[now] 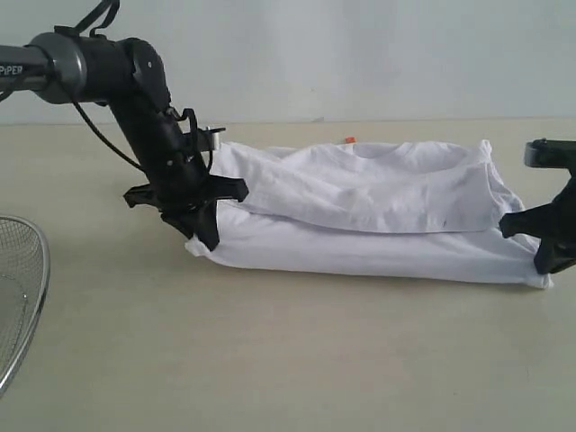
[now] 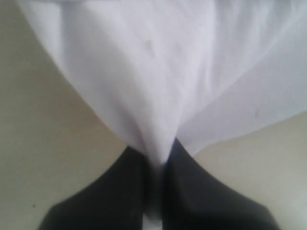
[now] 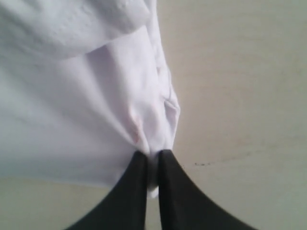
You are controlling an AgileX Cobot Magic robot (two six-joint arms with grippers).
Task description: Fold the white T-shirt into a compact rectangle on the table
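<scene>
Beige table [image 1: 288, 360]: white T-shirt [image 1: 378, 193] lies centre, part-folded. My L gripper [image 2: 156, 160] & R gripper [image 3: 152, 158] pinch its left/right ends. Step, I judge: drag shirt toward near side. Req'd: pull both evenly, keeping low.

The table [image 1: 297, 360] is a wide, pale beige top with a faint grain, and its surface stretches past the shirt on every side. The white T-shirt [image 1: 378, 216] lies directly on it as a long band: a rumpled upper layer rests over a flatter lower layer that runs along the near edge. A small orange tag [image 1: 349, 140] peeks out at the shirt's far edge. Well to the left of the shirt, a round wire-mesh basket [image 1: 22, 297] sits on the tabletop, only partly in view. A faint dark mark [image 3: 206, 164] shows on the tabletop just beside the shirt's right end.
</scene>
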